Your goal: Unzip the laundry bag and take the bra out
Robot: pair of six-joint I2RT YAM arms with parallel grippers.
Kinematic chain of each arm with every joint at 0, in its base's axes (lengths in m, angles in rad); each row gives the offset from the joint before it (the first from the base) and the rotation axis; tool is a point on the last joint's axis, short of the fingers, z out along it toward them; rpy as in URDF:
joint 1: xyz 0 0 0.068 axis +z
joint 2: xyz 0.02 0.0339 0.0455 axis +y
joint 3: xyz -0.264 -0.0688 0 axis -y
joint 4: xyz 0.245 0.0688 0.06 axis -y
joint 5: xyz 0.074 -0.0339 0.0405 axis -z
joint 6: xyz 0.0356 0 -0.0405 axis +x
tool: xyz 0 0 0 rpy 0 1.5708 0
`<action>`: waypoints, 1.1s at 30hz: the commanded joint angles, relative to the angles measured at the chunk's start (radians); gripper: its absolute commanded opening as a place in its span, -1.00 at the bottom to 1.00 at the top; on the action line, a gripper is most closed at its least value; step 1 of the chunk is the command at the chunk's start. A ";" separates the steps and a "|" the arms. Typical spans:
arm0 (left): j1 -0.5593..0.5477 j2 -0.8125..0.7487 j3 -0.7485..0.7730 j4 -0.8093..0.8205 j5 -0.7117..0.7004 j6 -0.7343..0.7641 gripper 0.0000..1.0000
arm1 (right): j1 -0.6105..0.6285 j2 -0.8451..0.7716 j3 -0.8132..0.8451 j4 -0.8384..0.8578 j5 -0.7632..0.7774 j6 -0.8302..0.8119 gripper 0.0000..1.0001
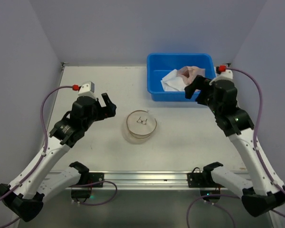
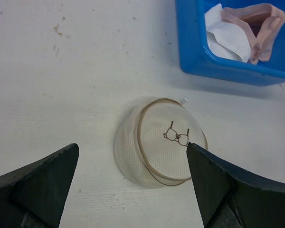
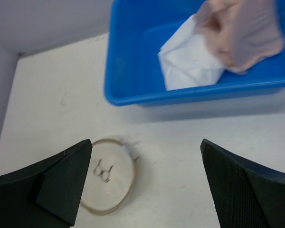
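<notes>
Top external view: the small round white mesh laundry bag with a tan zipper band point(image 1: 141, 125) sits at the centre of the pale desk point(image 1: 95, 78), touched by neither arm. Just left of it hangs the left tool point(image 1: 109, 104). The right tool point(image 1: 195, 87) is at the front rim of the blue plastic tub point(image 1: 151, 76) in the upper right. Both tools stand wide open and empty. A pale pink garment point(image 1: 190, 72) lies on a white cloth point(image 1: 170, 81) inside the tub.

Left wrist view: the bag, low in the frame between the fingers, looks upright and hollow. Whether its zipper is undone cannot be told.

Right wrist view: the pink garment is at upper right, the bag at lower left. Judging from this, the bra seems already out and lying in the tub, with little left to do.
</notes>
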 commanded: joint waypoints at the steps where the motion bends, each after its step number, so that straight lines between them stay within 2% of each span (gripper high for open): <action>1: 0.075 0.040 0.059 -0.014 -0.034 0.079 1.00 | -0.083 -0.209 -0.062 -0.031 0.204 -0.105 0.97; 5: 0.232 0.056 0.062 -0.005 0.044 0.129 1.00 | -0.111 -0.391 -0.082 -0.059 0.355 -0.207 0.97; 9: 0.348 -0.001 0.082 -0.038 0.124 0.167 1.00 | -0.109 -0.557 -0.091 -0.110 0.349 -0.218 0.97; 13: 0.363 -0.073 0.123 -0.101 0.087 0.193 1.00 | -0.109 -0.704 -0.068 -0.159 0.349 -0.264 0.97; 17: 0.362 -0.140 0.171 -0.182 0.052 0.219 1.00 | -0.111 -0.793 -0.036 -0.189 0.344 -0.337 0.97; 23: 0.362 -0.249 0.266 -0.255 0.001 0.251 1.00 | -0.109 -0.908 -0.022 -0.199 0.317 -0.359 0.97; 33: 0.362 -0.349 0.338 -0.318 -0.053 0.267 1.00 | -0.108 -0.984 -0.038 -0.189 0.280 -0.376 0.97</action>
